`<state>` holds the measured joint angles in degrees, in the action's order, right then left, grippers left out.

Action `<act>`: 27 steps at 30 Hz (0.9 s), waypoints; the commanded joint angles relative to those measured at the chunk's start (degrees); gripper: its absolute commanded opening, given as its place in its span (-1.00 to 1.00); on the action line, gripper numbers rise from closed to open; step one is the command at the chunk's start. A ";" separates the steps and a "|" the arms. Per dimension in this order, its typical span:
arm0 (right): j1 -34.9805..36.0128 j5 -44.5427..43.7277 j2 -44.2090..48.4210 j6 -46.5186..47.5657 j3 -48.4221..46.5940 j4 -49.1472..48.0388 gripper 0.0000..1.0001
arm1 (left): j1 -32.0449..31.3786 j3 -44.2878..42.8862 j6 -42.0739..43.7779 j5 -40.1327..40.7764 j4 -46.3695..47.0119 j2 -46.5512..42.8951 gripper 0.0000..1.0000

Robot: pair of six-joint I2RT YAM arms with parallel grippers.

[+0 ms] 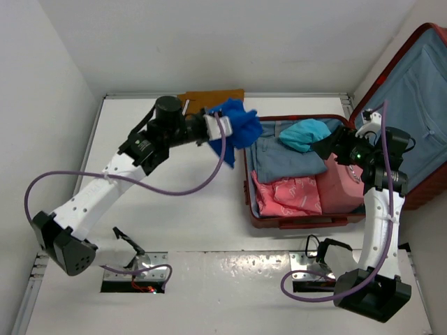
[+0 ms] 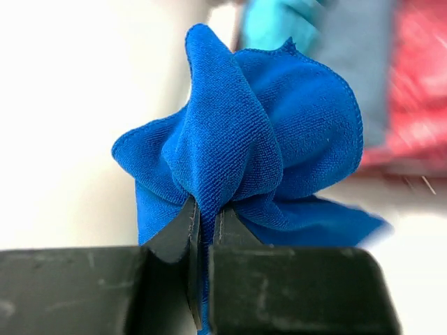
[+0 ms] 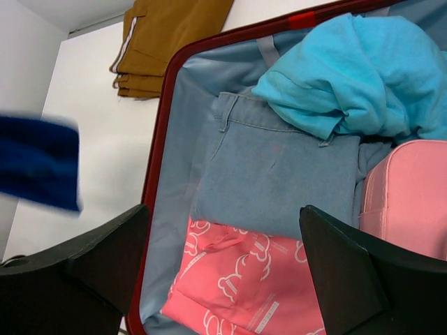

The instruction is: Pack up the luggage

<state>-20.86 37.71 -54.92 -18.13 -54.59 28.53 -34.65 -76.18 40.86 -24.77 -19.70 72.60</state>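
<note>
Luggage, a large red hard-shell suitcase point(image 1: 300, 222), was laid open at the bench's point(image 1: 174, 202) right edge. A crumpled blue microfibre cloth point(image 1: 237, 125) was clenched in the left jaws beside its rim; the right jaws were seen released. Dropped short, the cloth could be draped over the rim.

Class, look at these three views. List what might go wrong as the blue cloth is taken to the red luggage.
1. The left end effector pinches only a small fold of the blue cloth; the rest billows loose, so it might slip free.
2. Hanging cloth may snag on the rim of the luggage and drape outside.
3. The right end effector hangs open over the luggage, so the arms might clash.
</note>
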 commanded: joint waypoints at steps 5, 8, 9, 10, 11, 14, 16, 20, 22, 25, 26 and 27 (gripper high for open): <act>0.12 -1.24 0.69 -2.00 0.01 -3.14 0.77 | -3.66 -10.99 -17.22 9.13 25.06 15.01 -1.00; 0.12 -1.94 1.21 -2.00 0.27 -3.05 0.77 | -4.72 -16.25 -20.28 8.09 28.22 23.27 -1.00; 0.21 -2.12 1.21 -2.52 0.36 -3.05 0.77 | -4.72 -17.58 -21.08 8.08 29.01 25.29 -1.00; 0.21 -2.73 1.48 -1.74 0.45 -3.05 0.77 | -5.24 -18.99 -22.04 7.55 29.02 29.05 -1.00; 0.03 -2.73 1.48 -1.91 0.45 -2.96 0.77 | -5.25 -21.96 -23.71 7.55 28.50 31.01 -1.00; 0.21 -3.09 1.74 -1.91 0.45 -2.96 0.77 | -5.86 -24.01 -25.38 7.02 26.57 36.55 -1.00; 0.03 -3.17 1.83 -1.82 0.36 -3.13 0.77 | -5.86 -22.88 -25.39 6.14 26.03 37.27 -1.00; 0.21 -3.00 0.34 -3.40 0.89 -5.33 0.77 | -7.09 -16.37 -17.94 2.89 19.55 37.88 -1.00; 0.30 -1.86 -1.06 -4.45 1.24 -7.25 0.77 | -8.67 -14.36 -14.86 1.31 16.64 37.88 -1.00; 1.78 -1.07 -3.87 -6.83 0.98 -8.75 0.77 | -9.82 -12.94 -13.61 2.71 12.33 37.35 -0.43; 2.14 -0.98 -4.49 -7.79 0.45 -9.19 0.77 | -9.82 -12.94 -14.75 3.24 12.32 36.66 -0.22; 2.49 -1.06 -5.11 -8.23 0.36 -9.46 0.74 | -9.21 -12.94 -16.76 3.24 12.32 36.04 0.24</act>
<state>-19.73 35.35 -58.08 -23.38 -53.80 23.05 -43.48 -88.84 24.97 -20.23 -5.98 112.07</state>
